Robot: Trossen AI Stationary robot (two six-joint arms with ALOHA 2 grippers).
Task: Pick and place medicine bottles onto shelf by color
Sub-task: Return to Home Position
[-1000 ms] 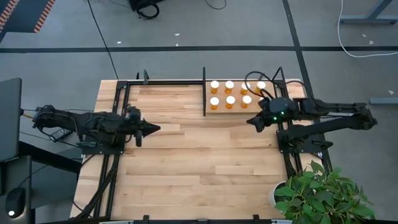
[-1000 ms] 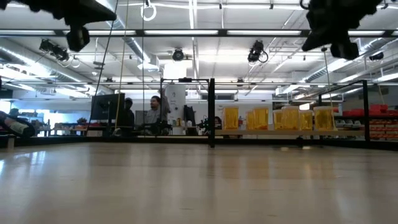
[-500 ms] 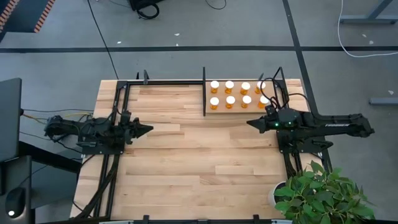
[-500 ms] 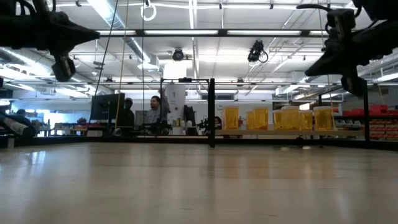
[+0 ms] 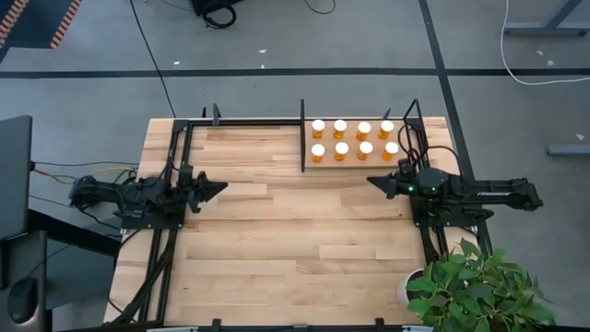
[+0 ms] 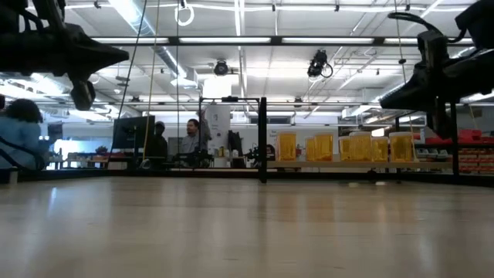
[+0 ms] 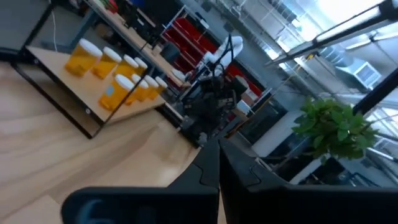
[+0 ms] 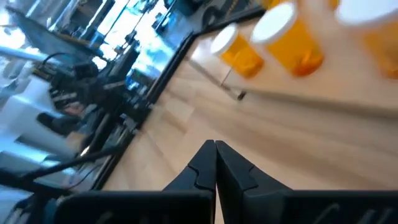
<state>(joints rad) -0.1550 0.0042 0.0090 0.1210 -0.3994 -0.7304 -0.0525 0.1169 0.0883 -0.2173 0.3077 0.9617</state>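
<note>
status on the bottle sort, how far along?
Done: all eight medicine bottles stand on the shelf, two rows of four. In hand: nothing; the left gripper by the left edge of the tabletop and the right gripper just in front of the shelf both have fingers shut and empty. Left: no bottle shows loose on the tabletop, so probably only parking the arms.

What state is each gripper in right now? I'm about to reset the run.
Left gripper: closed, holding nothing, over the table at its left side.
Right gripper: closed, holding nothing, over its right side.
</note>
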